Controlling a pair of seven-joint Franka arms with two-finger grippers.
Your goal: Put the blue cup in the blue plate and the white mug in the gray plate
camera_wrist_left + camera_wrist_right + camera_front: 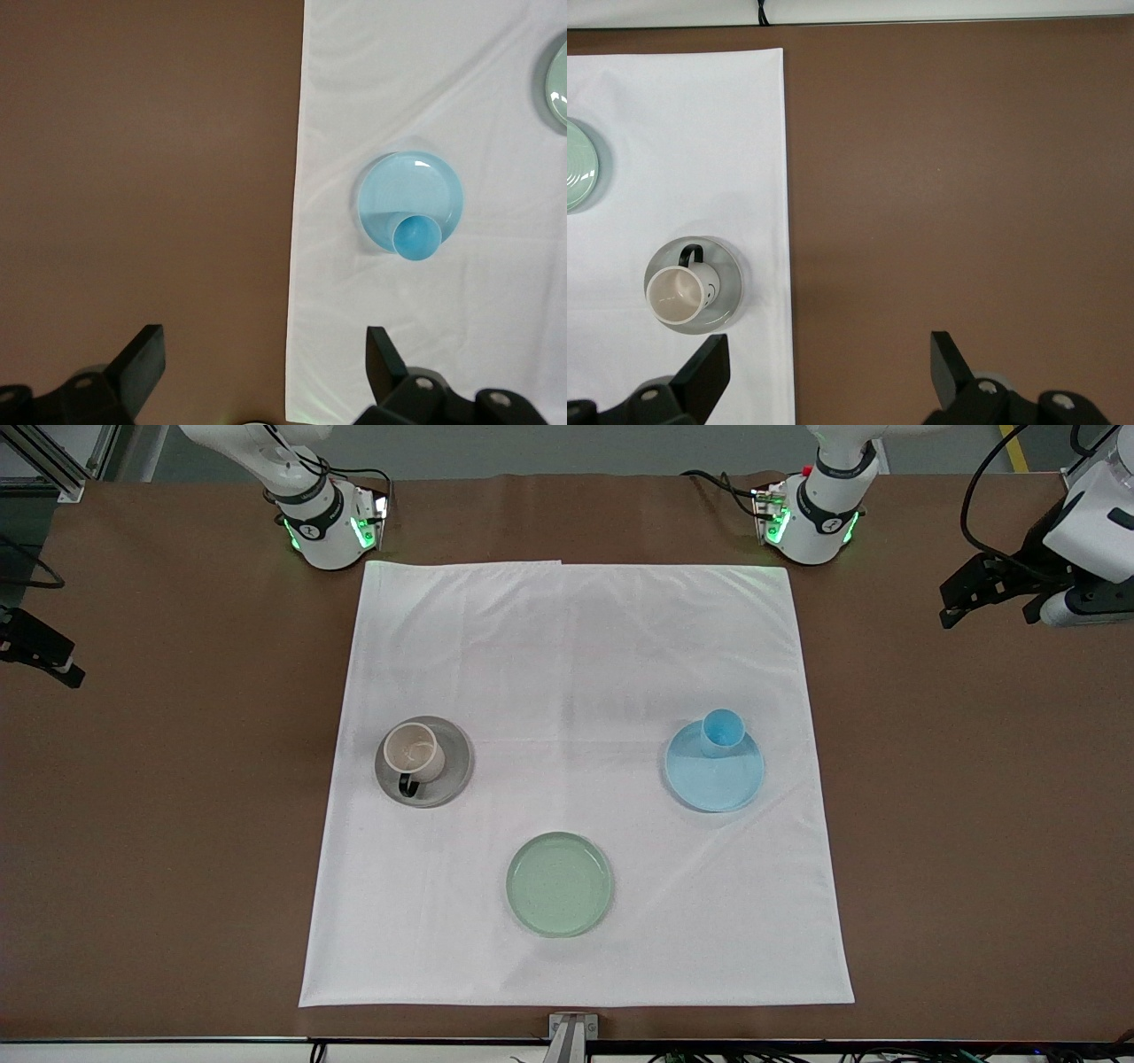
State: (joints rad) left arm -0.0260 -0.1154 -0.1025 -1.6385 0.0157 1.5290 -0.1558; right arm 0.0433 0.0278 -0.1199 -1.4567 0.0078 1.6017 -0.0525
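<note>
The blue cup (722, 731) stands upright in the blue plate (716, 779), on the part of the plate farther from the front camera. The white mug (414, 751) with its black handle stands in the gray plate (450, 778). My left gripper (266, 354) is open and empty, up over the brown table past the cloth's edge at the left arm's end; the cup (417, 238) and plate (416, 181) show in its view. My right gripper (830, 359) is open and empty over the brown table at the right arm's end; its view shows the mug (675, 295) in the gray plate (728, 285).
A pale green plate (559, 883) lies on the white cloth (576, 646), nearer to the front camera than the other two plates, between them. The cloth covers the table's middle; brown table (974, 824) lies at both ends.
</note>
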